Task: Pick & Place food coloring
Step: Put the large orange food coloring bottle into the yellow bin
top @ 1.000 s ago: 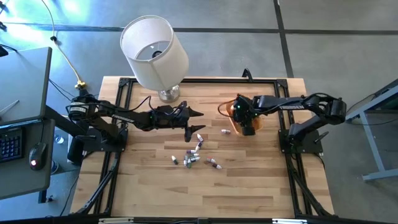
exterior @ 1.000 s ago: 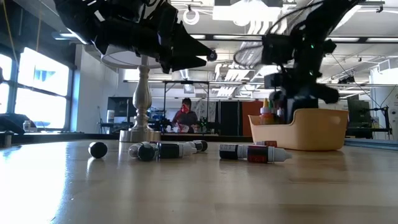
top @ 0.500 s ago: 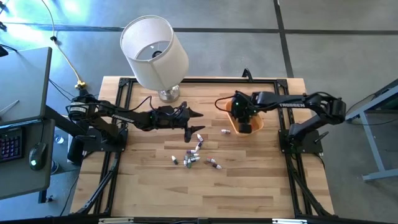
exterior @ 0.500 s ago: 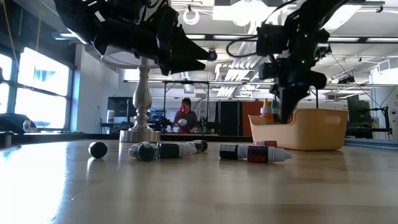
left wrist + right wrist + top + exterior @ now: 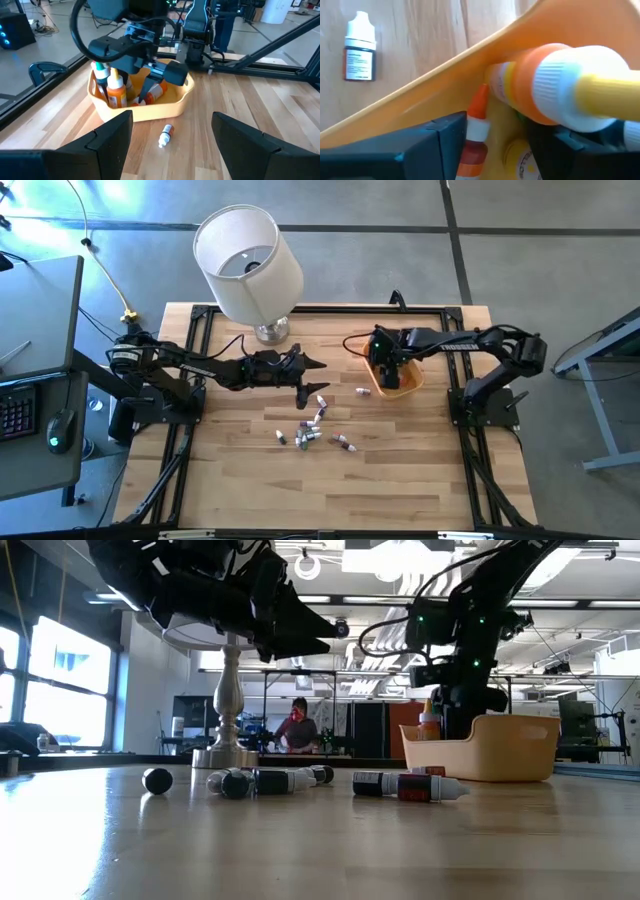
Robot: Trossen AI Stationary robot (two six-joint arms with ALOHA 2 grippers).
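Several tiny food coloring bottles (image 5: pixel 312 430) lie on their sides in a loose cluster mid-table (image 5: pixel 290 780). One lone bottle (image 5: pixel 362 391) lies just outside the orange bowl (image 5: pixel 408 385), and it also shows in the wrist views (image 5: pixel 165 135) (image 5: pixel 359 50). More bottles stand and lean inside the bowl (image 5: pixel 145 112). My right gripper (image 5: pixel 385 373) is open and reaches down into the bowl (image 5: pixel 420 100), with an orange-capped bottle (image 5: pixel 476 125) and a yellow one (image 5: pixel 517 155) between its fingers. My left gripper (image 5: pixel 312 367) is open and hovers above the table beside the cluster (image 5: pixel 170 145).
A table lamp with a white shade (image 5: pixel 250 265) stands at the table's far edge, its metal base (image 5: pixel 225 755) behind the cluster. Black frame rails run along the table's sides. Bare wood lies toward the near edge. A person sits far off in the room.
My right gripper has shifted a little toward the table's far edge over the bowl. The left arm and the bottles on the table have kept still.
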